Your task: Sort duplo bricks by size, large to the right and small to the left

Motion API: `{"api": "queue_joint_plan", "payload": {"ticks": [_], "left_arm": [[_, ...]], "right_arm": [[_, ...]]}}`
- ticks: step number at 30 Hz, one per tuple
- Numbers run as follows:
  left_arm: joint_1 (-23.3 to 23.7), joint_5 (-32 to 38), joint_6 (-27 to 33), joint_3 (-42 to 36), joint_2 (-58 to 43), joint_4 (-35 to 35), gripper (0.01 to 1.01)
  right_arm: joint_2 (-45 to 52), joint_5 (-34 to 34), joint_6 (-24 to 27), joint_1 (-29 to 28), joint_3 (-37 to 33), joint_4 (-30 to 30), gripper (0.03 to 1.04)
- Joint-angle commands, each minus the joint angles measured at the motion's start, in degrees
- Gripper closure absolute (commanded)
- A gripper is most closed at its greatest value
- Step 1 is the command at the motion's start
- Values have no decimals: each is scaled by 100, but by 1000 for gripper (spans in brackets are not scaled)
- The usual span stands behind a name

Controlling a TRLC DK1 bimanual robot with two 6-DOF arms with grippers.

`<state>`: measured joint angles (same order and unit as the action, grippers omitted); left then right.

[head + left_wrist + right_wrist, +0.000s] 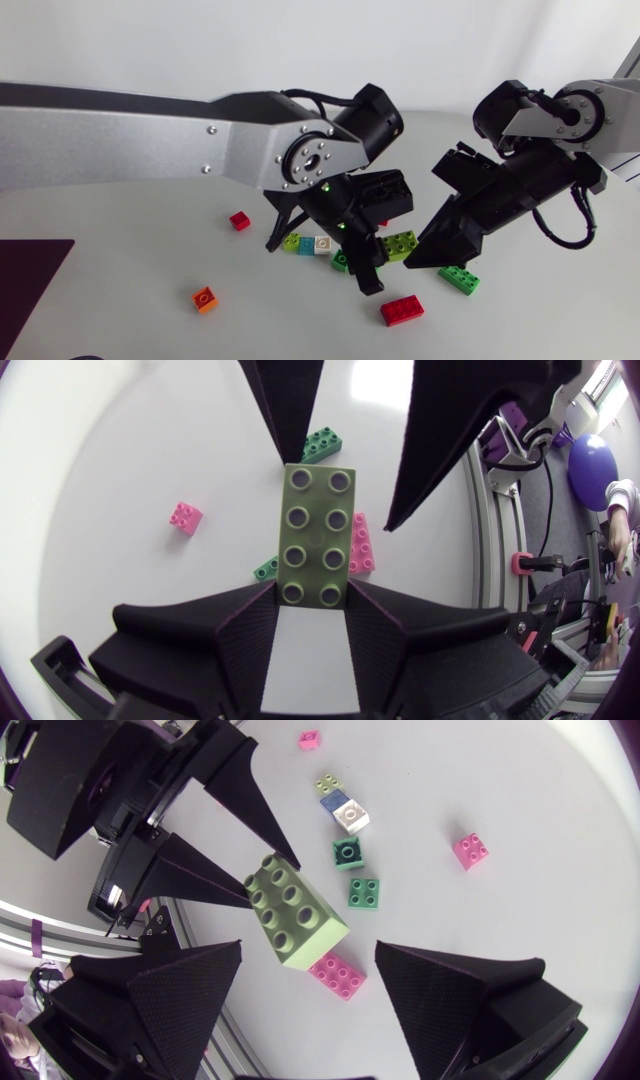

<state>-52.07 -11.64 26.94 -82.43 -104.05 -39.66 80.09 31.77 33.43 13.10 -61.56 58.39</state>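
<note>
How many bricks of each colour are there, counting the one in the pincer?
Red bricks: 3
Orange brick: 1
Lime bricks: 2, one held in the left pincer
Green bricks: 3
Blue brick: 1
White brick: 1
Total: 11

The left arm (pixel 150 135) reaches past the middle of the bench (pixel 120 240). A large lime brick (pixel 398 244) shows just beside its black fingers (pixel 366 277). Near them lie a green brick (pixel 459 279) and a red brick (pixel 402 310). A small orange brick (pixel 204 298) and a small red brick (pixel 240 220) lie further left.
</note>
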Motion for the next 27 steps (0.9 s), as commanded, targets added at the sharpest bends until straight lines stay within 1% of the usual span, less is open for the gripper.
{"api": "queue_joint_plan", "payload": {"ticks": [1, 5, 12, 14, 18, 24, 27], "left_arm": [[13, -58, -127, 105, 131, 28, 723], [-4, -128, -154, 96, 148, 46, 723], [-31, -154, -171, 105, 166, 55, 721], [-48, -190, -180, 140, 166, 72, 721], [-92, -190, -189, 140, 157, 108, 721], [-84, -190, -198, 157, 166, 116, 720], [-84, -190, -198, 166, 166, 116, 708]], "right_arm": [[41, 75, -65, -27, -23, 111, 116], [33, 75, -65, -1, -75, 129, 120], [24, 207, -73, -18, -84, 137, 333], [24, 277, -82, -27, -93, 137, 430], [24, 532, -100, -27, -75, 146, 685], [-117, 620, -100, -62, 12, 111, 734], [-152, 620, -100, -62, 65, 85, 738]]}}
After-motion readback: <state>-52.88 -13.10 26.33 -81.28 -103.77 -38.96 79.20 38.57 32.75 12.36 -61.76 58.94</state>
